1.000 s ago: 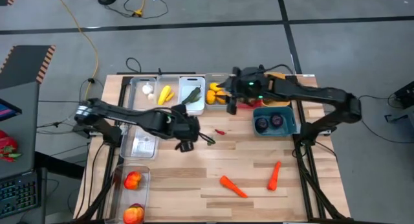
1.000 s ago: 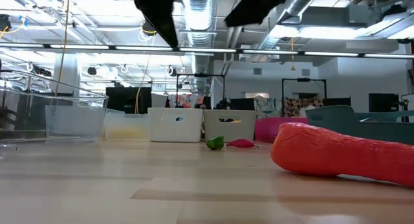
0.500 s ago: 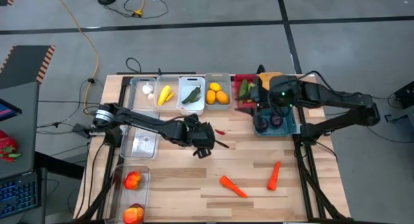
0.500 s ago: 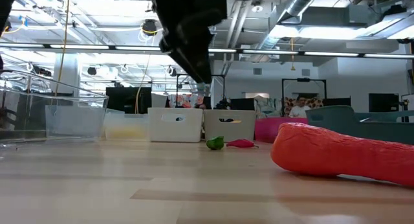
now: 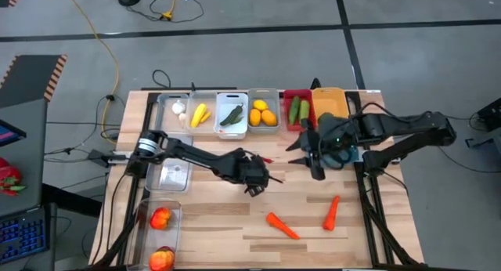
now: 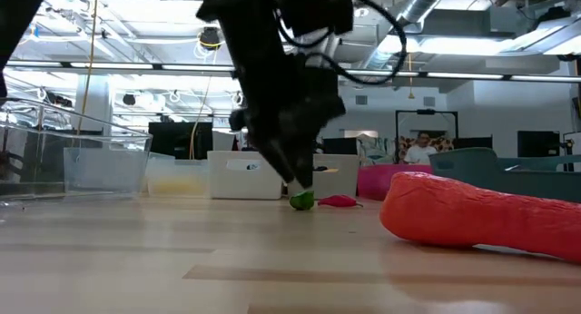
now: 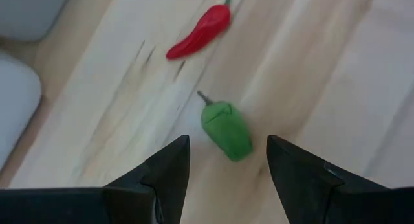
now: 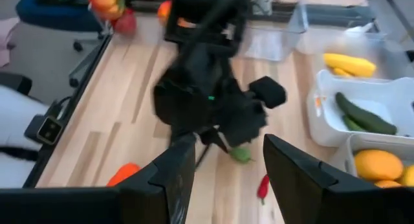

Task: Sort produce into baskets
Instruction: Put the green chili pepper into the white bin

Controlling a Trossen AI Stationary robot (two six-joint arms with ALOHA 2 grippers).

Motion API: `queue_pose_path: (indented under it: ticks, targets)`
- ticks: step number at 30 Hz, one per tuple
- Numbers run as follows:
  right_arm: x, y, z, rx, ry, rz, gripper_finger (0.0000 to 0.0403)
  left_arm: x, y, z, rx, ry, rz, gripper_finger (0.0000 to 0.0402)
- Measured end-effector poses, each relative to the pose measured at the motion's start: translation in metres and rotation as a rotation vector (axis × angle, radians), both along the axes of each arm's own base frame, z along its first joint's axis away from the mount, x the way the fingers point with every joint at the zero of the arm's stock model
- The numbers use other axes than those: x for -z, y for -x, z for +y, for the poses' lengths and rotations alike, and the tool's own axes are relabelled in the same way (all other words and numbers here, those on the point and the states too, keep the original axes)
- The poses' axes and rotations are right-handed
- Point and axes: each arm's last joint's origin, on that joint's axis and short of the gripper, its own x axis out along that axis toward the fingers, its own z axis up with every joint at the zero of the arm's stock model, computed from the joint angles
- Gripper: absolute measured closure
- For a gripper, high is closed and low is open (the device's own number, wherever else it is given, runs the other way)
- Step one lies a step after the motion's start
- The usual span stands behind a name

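Small stubby green chili [image 7: 226, 129] lies between left hand's [image 7: 228, 160] open fingers.

Lab — exposed ducts [image 6: 300, 14], workstations.

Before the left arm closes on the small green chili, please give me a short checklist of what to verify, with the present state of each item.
1. Left gripper open: ok, its fingers stand apart.
2. Green chili lined up between the fingers: ok in the left wrist view.
3. Fingers low enough to grip: cannot tell.
4. Red chili apart from the green one: ok, a gap shows.
5. Right gripper out of the way: ok for now, but it is near, open and facing the spot.
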Motion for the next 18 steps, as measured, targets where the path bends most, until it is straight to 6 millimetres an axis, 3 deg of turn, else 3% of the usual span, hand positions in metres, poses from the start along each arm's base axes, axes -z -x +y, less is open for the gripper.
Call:
queue_pose_path:
  ticks: [6,18]
  targets:
    - [0.009,-0.007,0.013,-0.047,0.006,0.052,0.0194,0.022,-0.008,0.004,-0.017,0.000,0.006,0.0209]
    - [0.034,-0.029,0.024,-0.074,0.027,0.172,0.0194,0.032,-0.012,0.015,-0.043,0.003,0.016,0.0227]
